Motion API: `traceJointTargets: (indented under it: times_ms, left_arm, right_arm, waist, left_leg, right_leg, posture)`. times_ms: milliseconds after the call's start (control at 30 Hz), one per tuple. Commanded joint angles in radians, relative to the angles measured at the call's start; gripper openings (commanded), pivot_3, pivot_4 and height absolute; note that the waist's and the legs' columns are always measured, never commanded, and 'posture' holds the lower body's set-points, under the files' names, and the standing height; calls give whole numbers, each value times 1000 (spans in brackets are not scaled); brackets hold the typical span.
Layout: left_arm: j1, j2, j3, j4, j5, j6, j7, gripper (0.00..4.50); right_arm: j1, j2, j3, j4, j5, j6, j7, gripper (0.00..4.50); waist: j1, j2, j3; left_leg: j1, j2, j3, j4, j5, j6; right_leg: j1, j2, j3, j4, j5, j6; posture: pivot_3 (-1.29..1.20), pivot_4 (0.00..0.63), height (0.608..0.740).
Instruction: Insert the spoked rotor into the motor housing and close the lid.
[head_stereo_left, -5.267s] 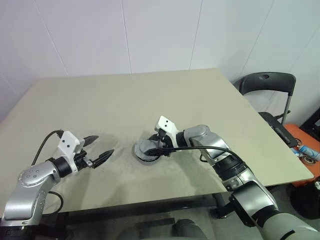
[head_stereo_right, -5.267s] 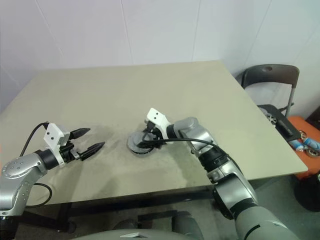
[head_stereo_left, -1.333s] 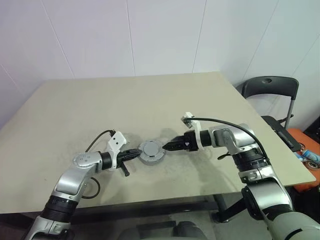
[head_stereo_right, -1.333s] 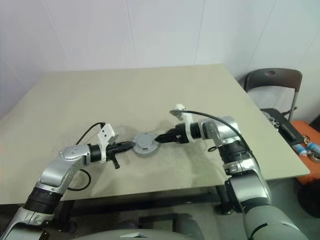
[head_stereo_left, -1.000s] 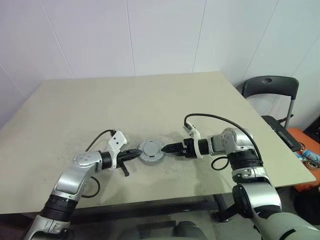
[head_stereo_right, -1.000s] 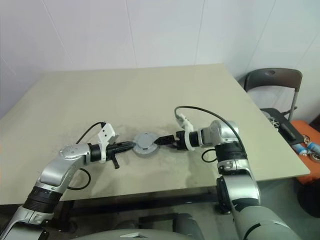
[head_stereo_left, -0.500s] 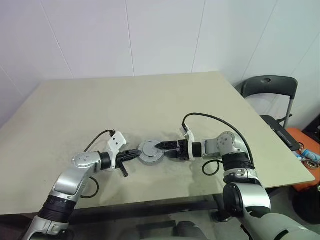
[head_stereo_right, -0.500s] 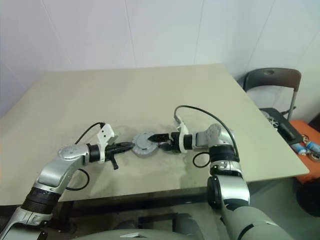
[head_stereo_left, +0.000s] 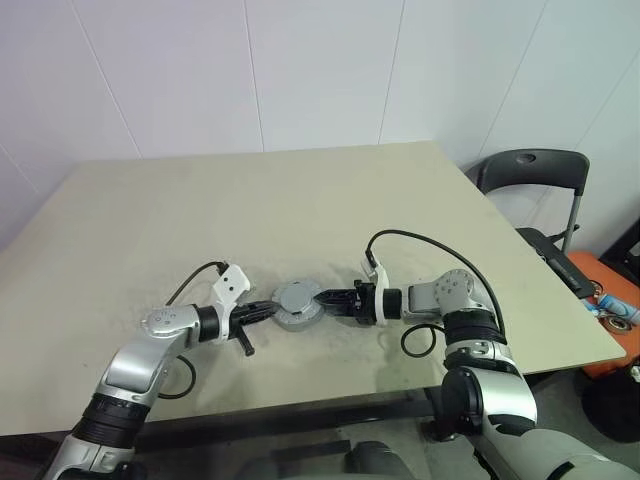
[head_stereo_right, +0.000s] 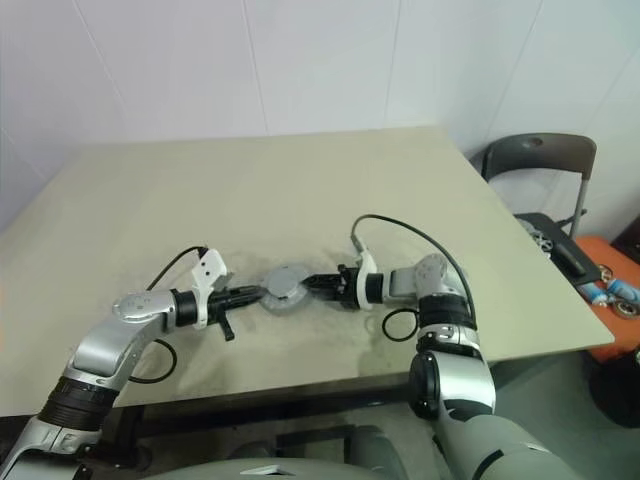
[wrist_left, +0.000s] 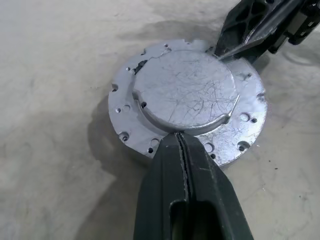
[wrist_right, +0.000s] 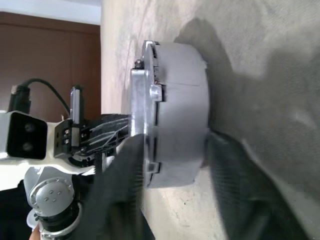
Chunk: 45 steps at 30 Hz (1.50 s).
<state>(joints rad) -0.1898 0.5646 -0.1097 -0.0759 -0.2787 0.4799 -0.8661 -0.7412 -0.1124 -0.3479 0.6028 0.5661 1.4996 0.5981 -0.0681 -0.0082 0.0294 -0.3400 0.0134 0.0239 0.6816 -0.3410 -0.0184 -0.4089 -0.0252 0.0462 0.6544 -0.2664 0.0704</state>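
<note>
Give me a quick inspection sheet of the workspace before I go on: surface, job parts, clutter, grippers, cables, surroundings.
Surface: beige table, scuffed around the work spot.
Job's things: lid sits on the housing near the front edge; rotor not visible, presumably inside.
Clutter: nothing seen.
Grippers: left gripper shut, its tip resting on the lid's flange; right gripper has its jaws either side of the assembly, one above the lid and one under the housing.
Cables: black cable loops at each wrist, clear of the parts.
Surroundings: white wall, dark chair on the right, small items on an orange surface.
</note>
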Motion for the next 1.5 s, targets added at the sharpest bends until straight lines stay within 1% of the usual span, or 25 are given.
traceJointTargets:
  times_ms: [33, 133, 267, 333, 400, 433, 500, 600, 700, 800, 1000, 1100, 1133, 1300, 1367, 1400, 1433, 1500]
  left_arm:
    - [3, -10, -16, 8, 2, 14, 2, 0]
    - [7, -21, 7, 1, -15, 19, 7, 0]
    - [11, -47, 69, -14, -64, 36, 25, 0]
    - [14, -74, 143, -31, -121, 56, 57, 0]
    - [8, -127, 254, -56, -226, 97, 112, 0]
    - [4, -151, 307, -68, -277, 124, 146, 0]
    - [5, -185, 407, -85, -365, 170, 216, 0]
    - [35, -200, 505, -90, -403, 207, 330, 0]
    - [77, -203, 566, -90, -467, 273, 383, 0]
    - [133, -211, 600, -95, -538, 333, 393, 0]
    - [243, -217, 561, -118, -641, 407, 325, 0]
    - [258, -225, 552, -109, -692, 440, 308, 577]
    - [258, -228, 551, -108, -706, 447, 305, 835]
    - [246, -235, 535, -88, -738, 464, 295, 2434]
    - [246, -234, 526, -97, -769, 488, 284, 3084]
    - [247, -233, 525, -101, -779, 492, 282, 3477]
    - [247, -233, 525, -101, -791, 497, 281, 3710]
    - [242, -241, 539, -92, -830, 506, 284, 4414]
  right_arm:
    - [-16, 22, -3, -53, 45, 16, 0, 1243]
    - [-18, 23, -3, -65, 51, 19, -1, 1243]
    - [-18, 23, 3, -75, 56, 21, 0, 1243]
    - [-20, 24, 0, -85, 59, 28, -2, 1243]
    - [-24, 23, -7, -93, 64, 33, -2, 1243]
    - [-25, 23, -10, -97, 66, 35, -2, 1243]
    - [-29, 21, -16, -103, 71, 40, -2, 1243]
    - [-35, 18, -22, -105, 77, 43, -5, 1243]
    - [-39, 17, -24, -105, 84, 44, -7, 1243]
    - [-51, 18, -34, -104, 91, 47, -7, 1243]
    - [-57, 11, -31, -99, 98, 45, -4, 1243]
    - [-58, 6, -28, -97, 99, 44, -3, 1243]
    - [-58, 5, -27, -97, 98, 43, -3, 1243]
    - [-57, 0, -19, -101, 96, 46, -3, 1243]
    - [-60, 2, -25, -102, 98, 49, -6, 1243]
    - [-62, 2, -28, -104, 100, 52, -7, 1243]
    - [-66, 4, -34, -105, 103, 55, -8, 1243]
    - [-77, 5, -44, -107, 109, 61, -8, 1243]
  waist:
    - [0, 0, 0]
    - [-1, 1, 0]
    - [-1, 1, 1]
    - [-1, 1, 2]
    - [-1, 1, 2]
    - [-2, 1, 2]
    - [-2, 1, 2]
    - [-1, 1, 2]
    - [-1, 1, 2]
    - [0, 1, 2]
    - [-1, 1, 2]
    - [0, 1, 2]
    - [-1, 1, 2]
    - [-1, 1, 2]
    - [-1, 1, 2]
    - [-1, 1, 2]
    - [-1, 1, 2]
    - [-2, 1, 2]
  left_leg:
    - [0, 0, 0, 0, 0, 0]
    - [0, 0, 0, 0, 0, 0]
    - [-1, 0, 0, -1, 0, 0]
    - [-2, 0, 0, -1, 0, 1]
    - [-5, 0, 0, -1, -1, 1]
    - [-8, 1, 0, 0, -1, 1]
    - [-18, 1, 0, 1, 0, 1]
    - [-19, 1, 0, -1, -1, 1]
    - [-19, 0, 0, -1, -1, 1]
    - [-20, 0, 0, -1, -1, 2]
    - [-19, 0, 0, -1, -1, 2]
    - [-19, 0, 0, -1, -1, 1]
    - [-19, 0, 0, -1, -1, 1]
    - [-19, 0, 0, -1, -1, 1]
    - [-19, 0, 0, -1, -1, 1]
    - [-19, -1, 0, -1, -1, 1]
    - [-19, -1, 0, -1, -1, 1]
    - [-19, -1, 0, 0, -1, 1]
  right_leg:
    - [0, 0, 0, 0, 0, 0]
    - [0, 0, 0, -1, 0, 1]
    - [0, 0, 0, -2, 0, 1]
    - [-1, 0, 0, -3, 0, 1]
    - [-4, 0, 0, -3, 1, 1]
    - [-7, 0, 0, -3, 1, 2]
    - [-17, -1, 0, -1, 2, 2]
    - [-19, -1, 0, -1, 2, 2]
    - [-19, -2, 1, -3, 2, 2]
    - [-19, -2, 0, -3, 2, 2]
    - [-19, -2, 0, -3, 2, 2]
    - [-19, -2, 0, -3, 1, 2]
    - [-19, -2, 0, -3, 1, 2]
    - [-18, -2, 0, -3, 1, 1]
    - [-18, -2, 0, -3, 1, 1]
    - [-18, -2, 0, -3, 1, 1]
    - [-18, -2, 0, -3, 1, 2]
    - [-18, -2, 0, -3, 1, 2]
  posture:
    - [0, 0, 740]
    - [0, 0, 740]
    - [0, 0, 740]
    - [0, 0, 740]
    - [0, 0, 740]
    - [0, 0, 740]
    - [0, 0, 740]
    - [0, 0, 740]
    - [0, 0, 740]
    - [0, 0, 740]
    - [0, 0, 740]
    - [0, 0, 740]
    - [0, 0, 740]
    - [0, 0, 740]
    - [0, 0, 740]
    - [0, 0, 740]
    - [0, 0, 740]
    - [0, 0, 740]
